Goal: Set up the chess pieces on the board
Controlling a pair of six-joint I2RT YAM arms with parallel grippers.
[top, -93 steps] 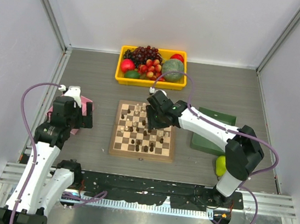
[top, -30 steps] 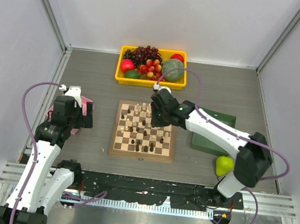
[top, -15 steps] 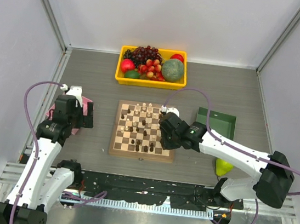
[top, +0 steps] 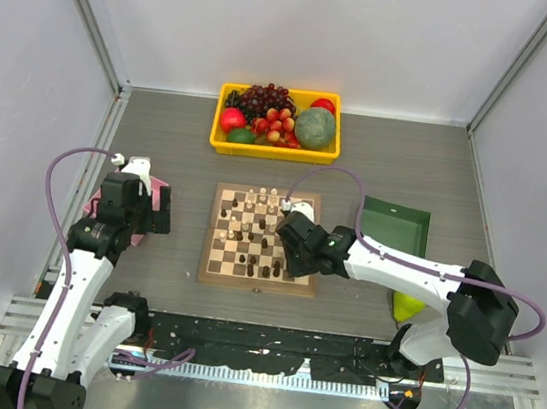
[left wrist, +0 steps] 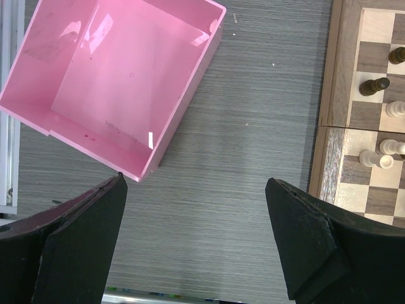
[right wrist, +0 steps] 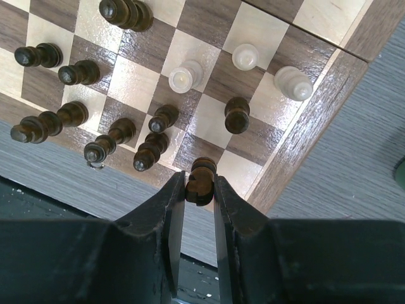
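One board [top: 243,282], three trays [top: 270,151] — two arms [top: 401,268]

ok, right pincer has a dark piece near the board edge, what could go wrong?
1. The right pincer holds the dark piece close beside a cluster of dark pieces; opening could topple them.
2. The board border is right there; set half on it, the piece may tip.

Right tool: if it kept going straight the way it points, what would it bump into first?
Probably the board. The right tool is shut on a dark piece and points down at squares by the board's corner, so that piece would touch first. Its height is unclear.
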